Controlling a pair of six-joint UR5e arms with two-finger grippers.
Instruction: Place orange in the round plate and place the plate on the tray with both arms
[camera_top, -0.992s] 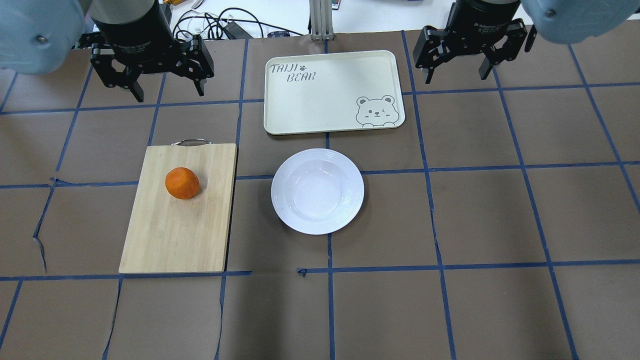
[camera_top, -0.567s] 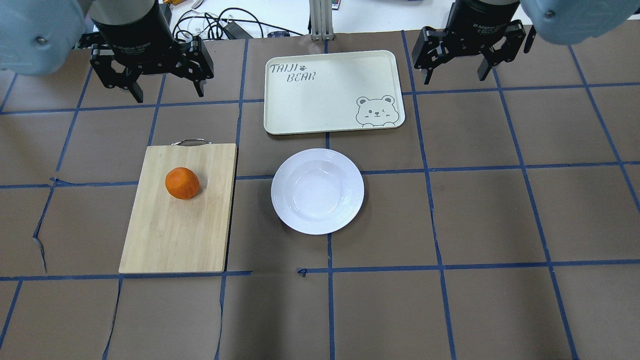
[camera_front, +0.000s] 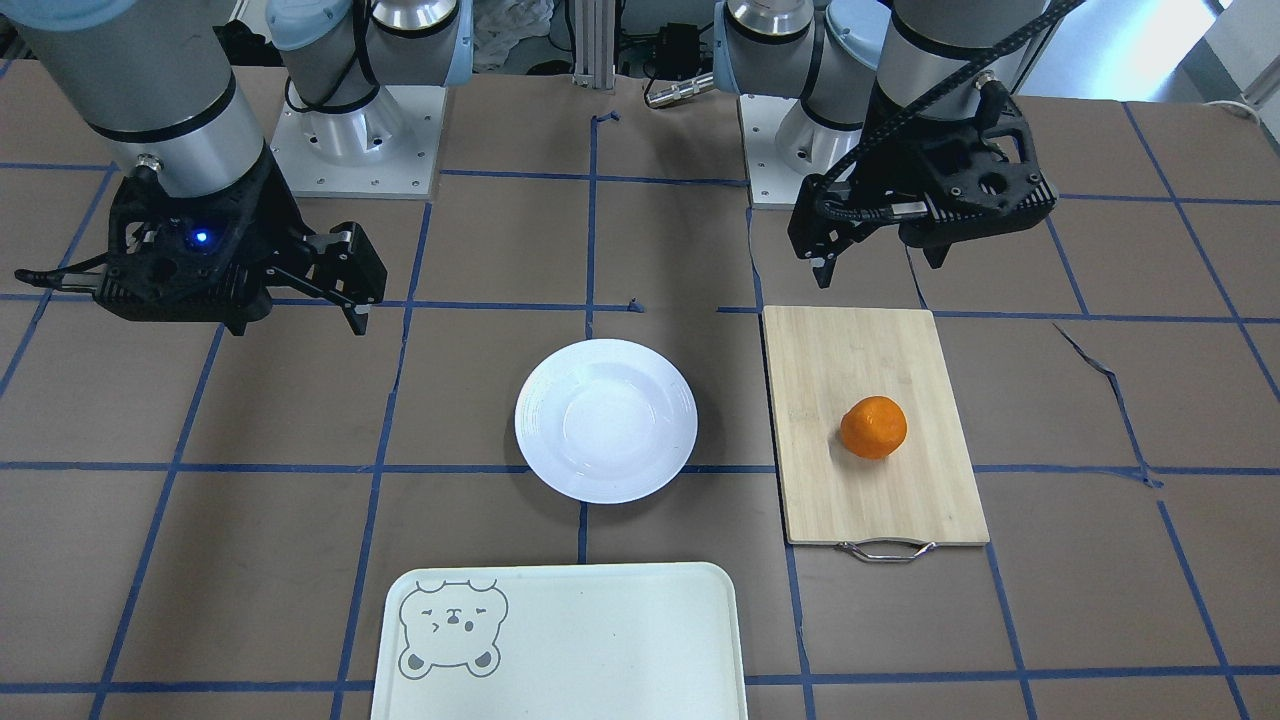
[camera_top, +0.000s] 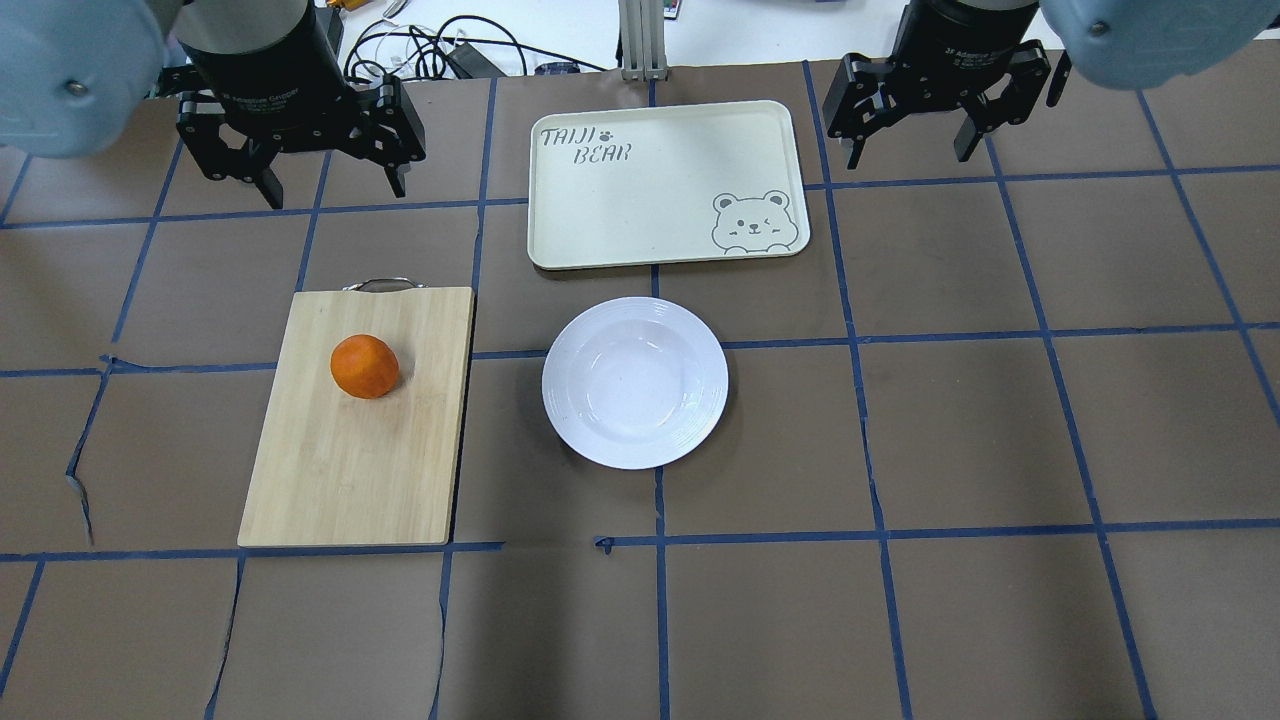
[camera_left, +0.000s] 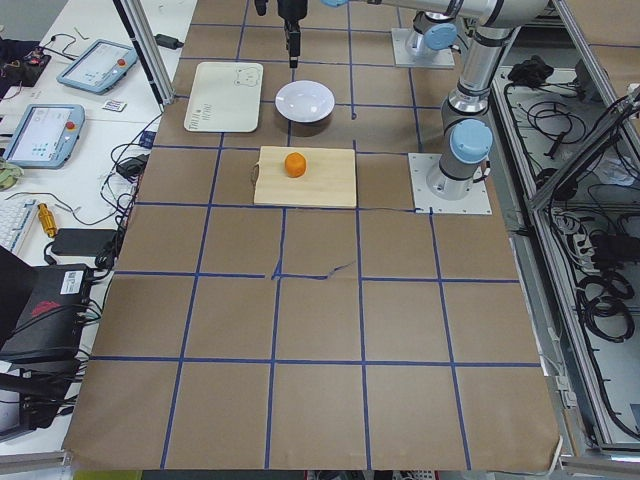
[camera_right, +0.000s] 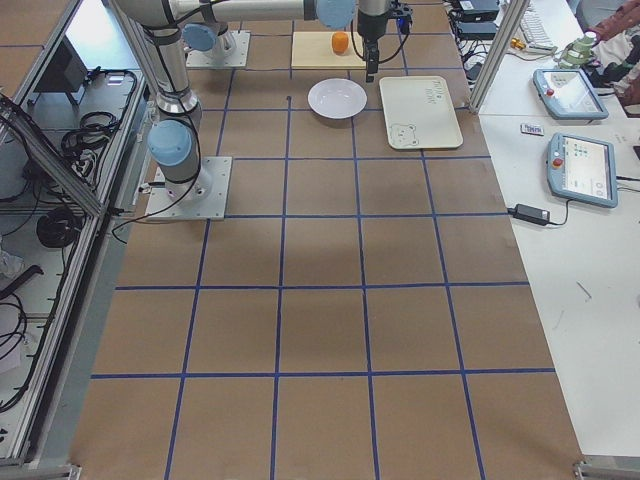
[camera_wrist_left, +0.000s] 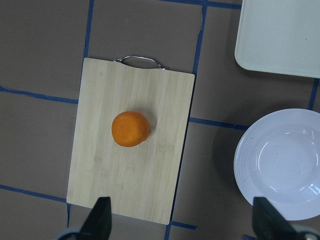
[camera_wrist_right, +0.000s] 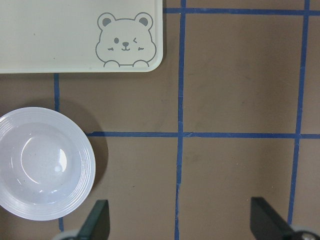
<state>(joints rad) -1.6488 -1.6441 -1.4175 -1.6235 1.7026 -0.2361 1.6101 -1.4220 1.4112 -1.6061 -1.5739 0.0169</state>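
Black left jaws wide, empty, right jaws likewise, orange (camera_top: 365, 366) on bamboo board (camera_top: 350, 470)

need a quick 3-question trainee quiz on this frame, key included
1. True or false: the round plate and the tray are both empty.
2. The orange rests on: A the tray, B the cutting board, C the round plate.
3. Fill in: the left gripper and the right gripper are both ___, holding nothing.
Key: 1 true; 2 B; 3 open.
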